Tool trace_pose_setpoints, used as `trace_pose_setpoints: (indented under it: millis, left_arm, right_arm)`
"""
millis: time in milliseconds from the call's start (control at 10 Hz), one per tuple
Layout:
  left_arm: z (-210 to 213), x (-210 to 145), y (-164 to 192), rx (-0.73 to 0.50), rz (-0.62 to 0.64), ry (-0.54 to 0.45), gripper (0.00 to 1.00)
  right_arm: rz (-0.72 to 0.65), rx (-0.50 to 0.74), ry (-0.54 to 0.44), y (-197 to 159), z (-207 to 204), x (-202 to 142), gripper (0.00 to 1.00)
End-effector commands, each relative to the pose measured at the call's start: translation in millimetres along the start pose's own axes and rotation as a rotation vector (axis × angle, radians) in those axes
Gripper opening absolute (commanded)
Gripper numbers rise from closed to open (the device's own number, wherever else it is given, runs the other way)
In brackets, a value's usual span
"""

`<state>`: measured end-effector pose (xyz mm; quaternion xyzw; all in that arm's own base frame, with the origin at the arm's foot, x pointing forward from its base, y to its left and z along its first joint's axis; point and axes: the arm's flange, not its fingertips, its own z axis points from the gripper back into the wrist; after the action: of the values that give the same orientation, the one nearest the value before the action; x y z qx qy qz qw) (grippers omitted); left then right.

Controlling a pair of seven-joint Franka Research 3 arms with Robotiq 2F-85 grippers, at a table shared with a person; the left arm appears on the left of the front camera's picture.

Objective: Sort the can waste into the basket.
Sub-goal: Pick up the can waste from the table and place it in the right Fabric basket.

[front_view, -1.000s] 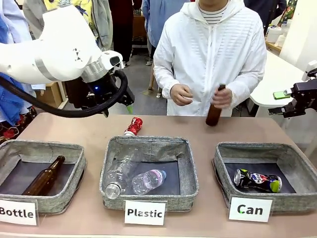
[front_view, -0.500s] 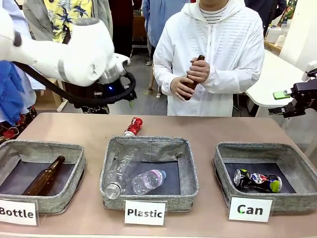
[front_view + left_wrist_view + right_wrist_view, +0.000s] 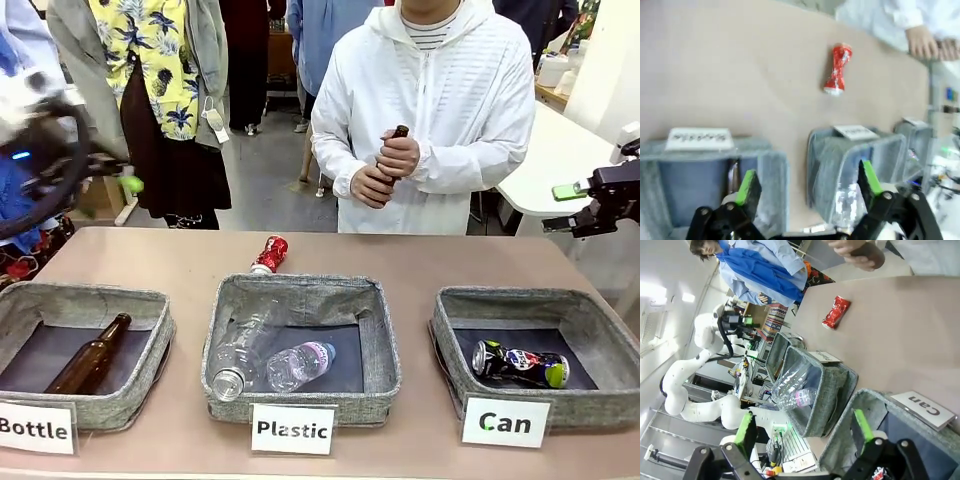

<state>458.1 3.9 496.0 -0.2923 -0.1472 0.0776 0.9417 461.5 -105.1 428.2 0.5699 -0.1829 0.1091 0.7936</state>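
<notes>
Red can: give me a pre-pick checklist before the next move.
1. Crushed red metal can free on the table: ok, lying behind the grey basket signed "Plastic", nothing touching it.
2. Grey woven basket signed "Can" has room: ok, holds one dark dented can.
3. Left gripper open, empty: ok.
4. Right gripper open, empty: ok.
5. Person's hands clear of the red can: ok, holding a brown glass bottle at the chest.
6. Left wrist view sharp enough to aim: not ok, blurred.
</notes>
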Motion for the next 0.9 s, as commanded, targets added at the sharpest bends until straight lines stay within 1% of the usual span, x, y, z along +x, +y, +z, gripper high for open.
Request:
trace_pose_setpoints:
  millis: [0, 100, 200, 300, 400, 500, 600, 700, 800]
  left_arm:
    - [3.3, -19.6, 47.6, -0.126, -0.017, 0.043, 1.0]
    - [10.5, -12.9, 50.4, -0.173, -0.05, 0.065, 1.0]
    - [21.5, 1.4, 47.4, -0.18, -0.018, 0.063, 1.0]
    - [39.5, 10.2, 36.2, -0.168, -0.037, 0.074, 1.0]
    - [60.7, 16.9, 35.1, -0.156, -0.057, 0.079, 1.0]
    - [89.5, 21.0, 47.3, -0.165, -0.096, 0.159, 1.0]
    - [124.2, 16.3, 71.3, -0.181, -0.05, 0.168, 1.0]
    - [165.0, -5.1, 104.3, -0.206, 0.044, 0.129, 1.0]
    - [198.8, -37.2, 131.9, -0.303, 0.052, 0.038, 1.0]
  right_arm:
    - [0.021, 0.007, 0.004, 1.6, 2.1, 0.8, 1.0]
    - [0.021, 0.007, 0.004, 1.6, 2.1, 0.8, 1.0]
    - [0.021, 0.007, 0.004, 1.6, 2.1, 0.8, 1.0]
    - [0.021, 0.007, 0.004, 1.6, 2.1, 0.8, 1.0]
    - [0.021, 0.007, 0.004, 1.6, 2.1, 0.8, 1.0]
    - [0.021, 0.007, 0.004, 1.6, 2.1, 0.8, 1.0]
    - [0.021, 0.007, 0.004, 1.6, 2.1, 0.8, 1.0]
    - [0.021, 0.007, 0.004, 1.6, 2.1, 0.8, 1.0]
    - [0.021, 0.007, 0.004, 1.6, 2.1, 0.8, 1.0]
